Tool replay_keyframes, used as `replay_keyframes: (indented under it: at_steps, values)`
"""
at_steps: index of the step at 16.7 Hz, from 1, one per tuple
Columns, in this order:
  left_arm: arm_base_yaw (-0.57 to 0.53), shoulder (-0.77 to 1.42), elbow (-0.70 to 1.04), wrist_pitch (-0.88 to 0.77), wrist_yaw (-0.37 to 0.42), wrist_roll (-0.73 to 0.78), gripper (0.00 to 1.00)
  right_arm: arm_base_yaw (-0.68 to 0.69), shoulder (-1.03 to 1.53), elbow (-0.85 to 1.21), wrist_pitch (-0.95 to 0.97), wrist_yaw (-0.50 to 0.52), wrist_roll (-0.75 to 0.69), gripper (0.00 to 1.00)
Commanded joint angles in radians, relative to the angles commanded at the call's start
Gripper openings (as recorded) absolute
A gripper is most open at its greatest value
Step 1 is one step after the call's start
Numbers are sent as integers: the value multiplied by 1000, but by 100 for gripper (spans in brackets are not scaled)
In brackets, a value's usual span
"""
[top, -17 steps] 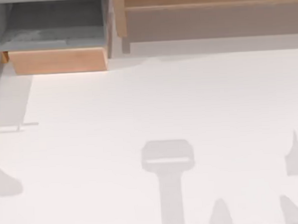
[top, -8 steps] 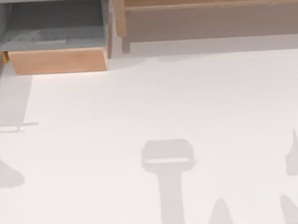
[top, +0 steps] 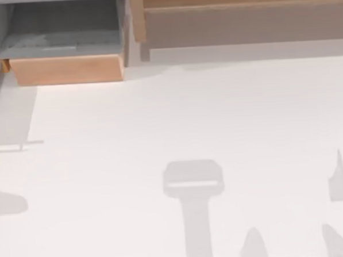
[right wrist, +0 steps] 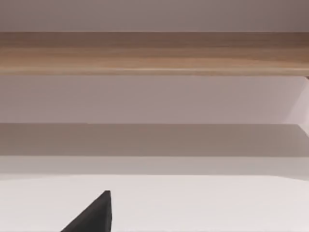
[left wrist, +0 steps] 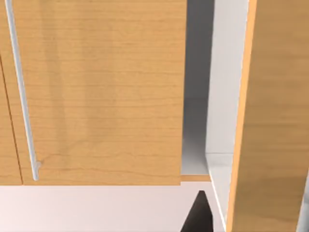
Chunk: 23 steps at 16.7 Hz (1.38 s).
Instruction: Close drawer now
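Observation:
The drawer (top: 68, 69) stands pulled out at the table's far left, its light orange-tan front panel facing the table and its grey inside (top: 63, 30) open to view. In the left wrist view a light wooden panel (left wrist: 96, 92) with a thin metal bar handle (left wrist: 19, 92) is close ahead, with a grey gap (left wrist: 195, 121) beside it. One dark fingertip of my left gripper (left wrist: 198, 217) shows just before that gap. In the right wrist view a single dark fingertip of my right gripper (right wrist: 94, 215) hangs over the white table, facing the ledge.
A wide wooden ledge (top: 240, 15) with a brownish-grey face runs along the back right. A wooden upright (top: 136, 18) separates it from the drawer. Arm shadows (top: 193, 185) lie on the white table (top: 176, 116) in the front half.
The shadow at the top view's left edge has shrunk and its lower edge has moved a little toward the back. The drawer and the other shadows have not visibly moved.

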Motion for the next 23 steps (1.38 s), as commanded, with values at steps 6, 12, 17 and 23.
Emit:
replay_keyframes:
  at_steps: [6,12,17,23]
  values:
    - [0,0,0,0,0,0,0,0,0,0,0,0,0,100]
    - [2,10,-1,-9,0,-3,0,0,0,0,0,0,0,100]
    - [-45,49,89,-56,-48,-4,0,0,0,0,0,0,0,100]
    - [-119,101,218,-133,-120,-9,0,0,0,0,0,0,0,100]
